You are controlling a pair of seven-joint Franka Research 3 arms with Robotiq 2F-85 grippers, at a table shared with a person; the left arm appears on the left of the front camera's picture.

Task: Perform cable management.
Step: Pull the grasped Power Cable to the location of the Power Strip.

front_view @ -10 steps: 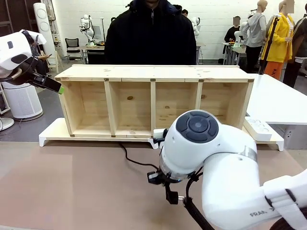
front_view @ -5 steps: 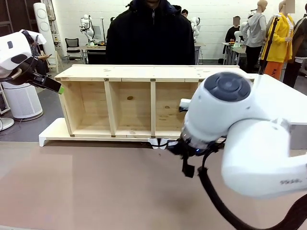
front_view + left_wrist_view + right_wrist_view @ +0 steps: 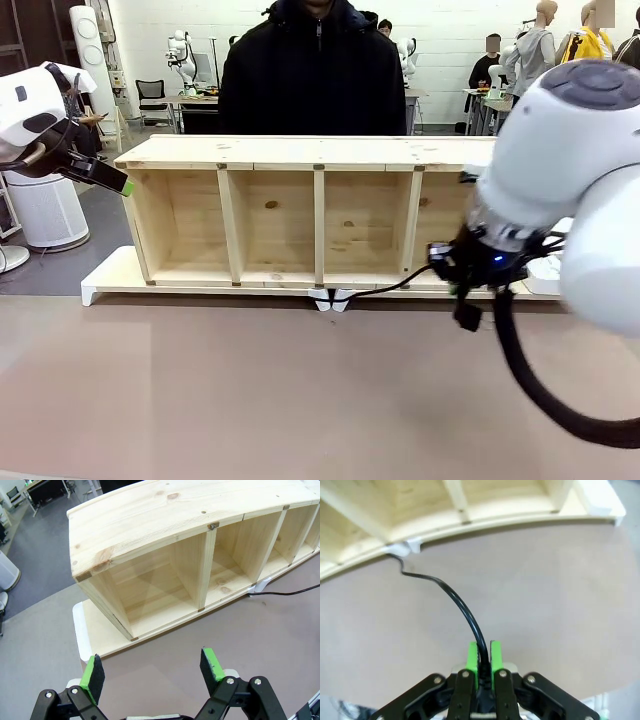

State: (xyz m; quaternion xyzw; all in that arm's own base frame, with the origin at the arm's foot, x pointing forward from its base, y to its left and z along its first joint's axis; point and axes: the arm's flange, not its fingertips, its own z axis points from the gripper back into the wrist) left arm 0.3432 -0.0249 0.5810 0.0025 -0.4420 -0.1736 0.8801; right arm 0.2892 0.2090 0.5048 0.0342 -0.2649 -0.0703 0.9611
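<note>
You count: cable (image 3: 465, 614) 1 | shelf (image 3: 320, 152) 1, bays (image 3: 270, 225) 4 | left gripper (image 3: 152, 666) + right gripper (image 3: 484, 651) = 2 | people at least 3 | white clips (image 3: 322, 297) at the shelf's front edge 2, probably; they are small here.

a lab hall: white brick wall (image 3: 450, 20), desks (image 3: 195, 99), office chair (image 3: 150, 92).

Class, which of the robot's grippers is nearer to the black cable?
Right. The right gripper is shut on the cable; the left gripper hangs open at the left end of the wooden shelf, far off.
</note>
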